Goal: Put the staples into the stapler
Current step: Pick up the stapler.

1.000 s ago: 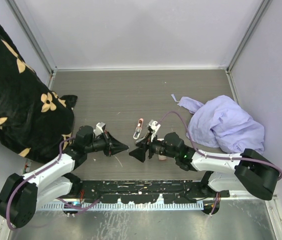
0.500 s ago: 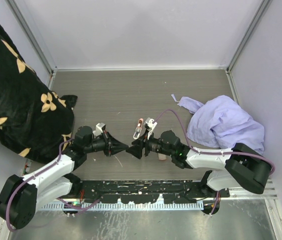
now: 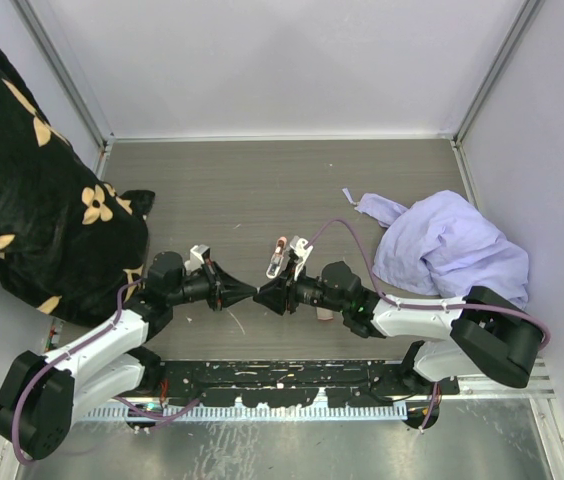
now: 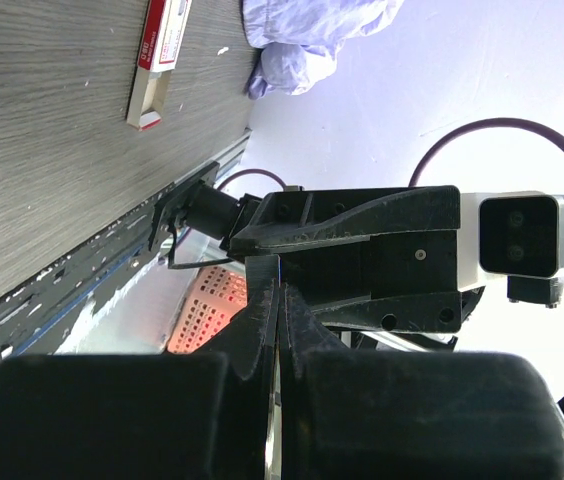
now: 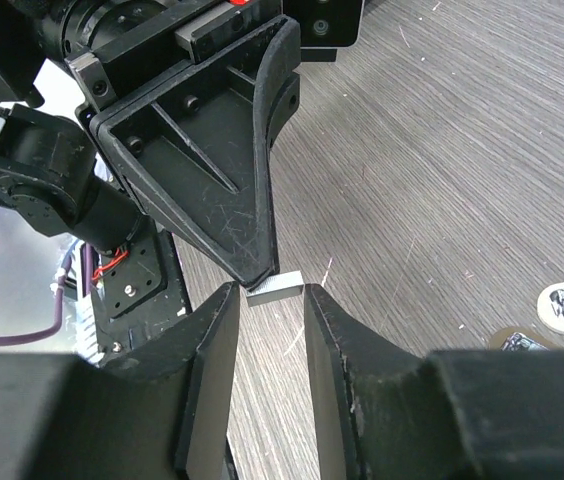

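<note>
A black plush cloth with tan flowers lies at 9 o'clock on the grey wood-grain worktop. The left gripper is clenched, pinching a small silver-grey metal strip at its tip. The right gripper flanks the strip; I cannot tell if it grips. A small silver stapler lies at 12 o'clock of them. The red-and-white staples box lies at 4 o'clock, with a crumpled lilac cloth at 3 o'clock.

The table is matt grey wood-grain. On it, the staples box is printed cardboard; at its right lies soft lilac cloth. Over it, fingers are scuffed matt black plastic, the silvery strip seemingly bare metal
</note>
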Robot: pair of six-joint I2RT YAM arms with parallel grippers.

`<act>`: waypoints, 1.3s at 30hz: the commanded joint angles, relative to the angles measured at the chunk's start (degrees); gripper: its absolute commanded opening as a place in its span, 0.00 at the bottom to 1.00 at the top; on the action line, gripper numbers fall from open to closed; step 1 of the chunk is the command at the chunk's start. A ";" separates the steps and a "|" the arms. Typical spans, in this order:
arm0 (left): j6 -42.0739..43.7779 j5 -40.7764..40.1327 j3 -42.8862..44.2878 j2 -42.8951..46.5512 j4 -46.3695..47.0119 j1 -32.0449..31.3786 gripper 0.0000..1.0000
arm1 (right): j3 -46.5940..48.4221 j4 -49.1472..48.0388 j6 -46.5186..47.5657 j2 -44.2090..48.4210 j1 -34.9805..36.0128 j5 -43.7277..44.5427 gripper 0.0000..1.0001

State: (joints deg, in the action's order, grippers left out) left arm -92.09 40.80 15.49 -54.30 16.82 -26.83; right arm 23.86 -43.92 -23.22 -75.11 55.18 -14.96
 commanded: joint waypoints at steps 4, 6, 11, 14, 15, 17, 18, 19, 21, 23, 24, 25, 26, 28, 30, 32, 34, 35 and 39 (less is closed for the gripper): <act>-0.54 2.45 0.07 0.43 3.57 0.29 0.00 | 1.63 -4.33 1.91 1.66 -0.10 -0.01 0.38; -0.58 2.44 -0.01 0.57 3.40 0.28 0.00 | 1.70 -4.61 2.05 1.69 -0.08 0.02 0.39; -0.67 2.65 -0.10 0.69 3.48 0.29 0.00 | 1.76 -5.08 2.28 2.04 -0.10 -0.15 0.38; -0.66 2.65 -0.10 0.70 3.50 0.29 0.00 | 1.93 -5.11 2.77 2.30 -0.09 -0.46 0.35; -0.71 2.75 -0.10 0.64 3.56 0.29 0.00 | 1.89 -5.12 2.95 2.38 -0.14 -0.57 0.34; -0.73 2.73 -0.19 0.58 3.70 0.29 0.00 | 2.10 -4.72 3.24 2.63 -0.09 -0.68 0.31; -0.72 2.57 -0.15 0.64 3.77 0.25 0.03 | 2.14 -4.18 3.53 2.80 -0.11 -0.68 0.30; -0.60 2.46 -0.07 0.62 3.86 0.28 0.05 | 2.35 -3.43 3.86 3.04 -0.11 -0.64 0.29; 0.02 2.12 0.27 0.53 3.84 0.44 0.08 | 2.42 -1.56 4.58 3.71 -0.12 -0.24 0.28; 0.40 1.83 0.53 0.26 3.94 0.67 0.13 | 2.29 0.35 5.28 4.55 -0.16 0.33 0.27; 0.67 1.70 0.71 0.11 4.11 0.72 0.14 | 2.19 1.18 5.51 4.93 -0.16 0.51 0.26; 0.87 1.70 0.93 -0.09 4.18 0.80 0.16 | 1.98 1.75 5.79 5.43 -0.13 0.73 0.26; 1.27 1.72 1.21 -0.33 4.11 0.79 0.19 | 1.81 2.46 5.88 5.84 -0.15 0.94 0.25; 2.02 1.74 1.74 -0.62 3.78 0.94 0.28 | 1.89 4.21 6.27 6.60 -0.16 1.28 0.25; 2.90 1.75 2.16 -0.69 3.44 1.33 0.34 | 2.23 6.63 6.87 7.25 -0.16 1.76 0.25; 5.06 1.96 2.88 -0.38 2.07 2.22 0.37 | 2.30 8.81 7.35 8.13 -0.16 2.46 0.25; 8.24 2.24 3.93 0.25 -1.69 3.33 0.38 | 2.97 12.47 8.01 8.93 -0.48 3.18 0.25; 10.43 2.27 4.55 0.72 -3.84 4.12 0.38 | 3.85 14.94 8.50 9.19 -0.74 3.44 0.24; 21.55 0.29 7.24 3.53 -14.62 7.81 0.41 | 8.04 26.37 11.07 10.22 -2.25 4.22 0.24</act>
State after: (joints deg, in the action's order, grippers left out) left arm -82.76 41.50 18.28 -54.00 11.16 -22.02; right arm 26.04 -27.18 -15.70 -67.44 54.30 -12.91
